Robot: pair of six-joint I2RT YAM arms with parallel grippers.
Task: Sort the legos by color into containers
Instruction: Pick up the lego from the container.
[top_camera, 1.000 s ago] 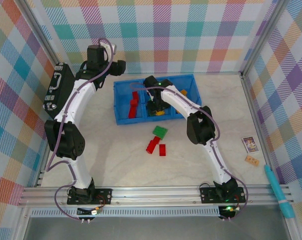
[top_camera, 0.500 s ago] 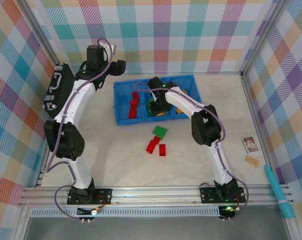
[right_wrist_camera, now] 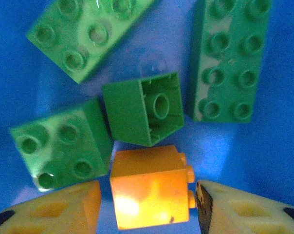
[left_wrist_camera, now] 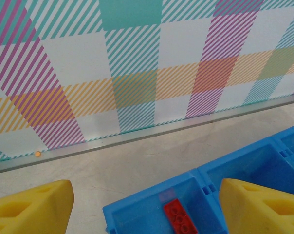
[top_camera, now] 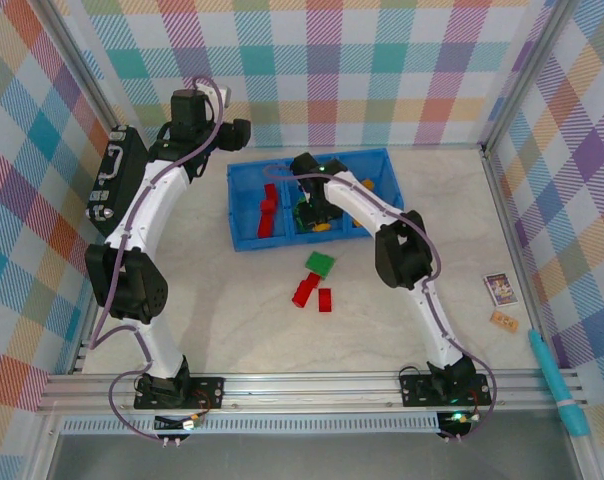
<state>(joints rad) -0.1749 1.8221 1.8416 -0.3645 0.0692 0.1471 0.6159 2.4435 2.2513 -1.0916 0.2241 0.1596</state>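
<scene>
The blue bin sits at the back of the table. My right gripper is down in its middle compartment. In the right wrist view it stands open astride an orange brick, with a thin gap at the left finger and the right finger close to the studs. Several green bricks lie around it on the blue floor. Red bricks fill the left compartment. One green brick and two red ones lie on the table. My left gripper hangs open up behind and left of the bin's back left corner.
A black case lies along the left wall beside the left arm. A printed card, a tan tile and a teal tool lie at the right edge. The checked walls stand close behind the bin.
The right wrist shifted slightly inside the middle compartment and came back. The left arm and the bricks on the table stayed where they were.
</scene>
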